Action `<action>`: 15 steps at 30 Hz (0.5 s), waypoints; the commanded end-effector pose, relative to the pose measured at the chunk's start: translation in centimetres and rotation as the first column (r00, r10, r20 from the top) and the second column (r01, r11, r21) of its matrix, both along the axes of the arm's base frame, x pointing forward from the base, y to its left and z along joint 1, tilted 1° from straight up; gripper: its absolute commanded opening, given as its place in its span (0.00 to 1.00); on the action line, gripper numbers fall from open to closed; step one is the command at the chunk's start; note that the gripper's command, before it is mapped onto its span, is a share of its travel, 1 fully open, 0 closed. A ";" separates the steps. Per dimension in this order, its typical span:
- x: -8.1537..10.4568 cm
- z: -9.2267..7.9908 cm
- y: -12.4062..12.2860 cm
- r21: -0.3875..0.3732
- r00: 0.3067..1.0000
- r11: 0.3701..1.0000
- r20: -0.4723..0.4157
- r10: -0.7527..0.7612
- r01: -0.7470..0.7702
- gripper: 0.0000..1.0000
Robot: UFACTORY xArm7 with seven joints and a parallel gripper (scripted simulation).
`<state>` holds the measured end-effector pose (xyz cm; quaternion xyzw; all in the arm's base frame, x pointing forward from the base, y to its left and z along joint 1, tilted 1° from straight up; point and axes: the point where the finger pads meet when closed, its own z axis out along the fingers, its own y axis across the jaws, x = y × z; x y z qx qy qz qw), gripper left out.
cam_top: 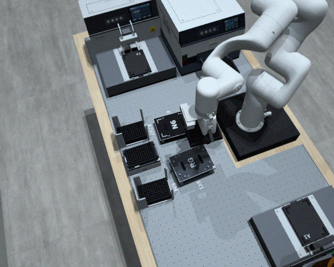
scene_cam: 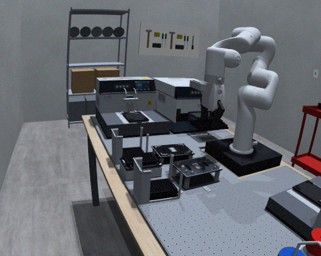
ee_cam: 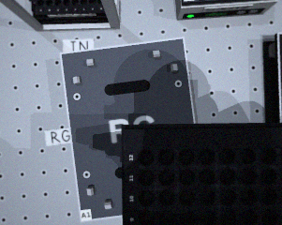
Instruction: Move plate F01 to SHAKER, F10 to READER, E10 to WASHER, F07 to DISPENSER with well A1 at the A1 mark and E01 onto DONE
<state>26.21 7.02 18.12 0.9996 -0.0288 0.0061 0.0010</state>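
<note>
My gripper (cam_top: 204, 132) is shut on a black well plate (cam_top: 199, 138) and holds it level, well above the deck, between nest N6 (cam_top: 172, 126) and the arm's base. I cannot read the plate's label. In the wrist view the held plate (ee_cam: 206, 173) fills the lower right, with the RG nest empty below it. In the side view the gripper (scene_cam: 211, 111) and plate (scene_cam: 208, 121) hang in front of the back right instrument. The SHAKER (cam_top: 140, 156) carries a black plate. The IN rack (cam_top: 154, 191) and the DONE rack (cam_top: 131, 132) each show a black plate inside.
The back left instrument (cam_top: 135, 63) has a dark nest or plate on its carriage. The instrument at the front right (cam_top: 303, 221) shows a dark nest with an A1 mark. The back right instrument's tray is hidden by the arm. The rack walls and posts stand tall on the deck's left side.
</note>
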 end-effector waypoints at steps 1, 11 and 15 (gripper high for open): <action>-0.5 0.2 1.3 0.000 1.000 1.000 0.005 -0.015 0.015 0.00; -1.5 0.1 3.4 0.001 0.995 0.995 0.005 -0.097 0.097 0.00; -2.0 0.1 4.6 0.002 0.990 0.990 0.005 -0.143 0.143 0.00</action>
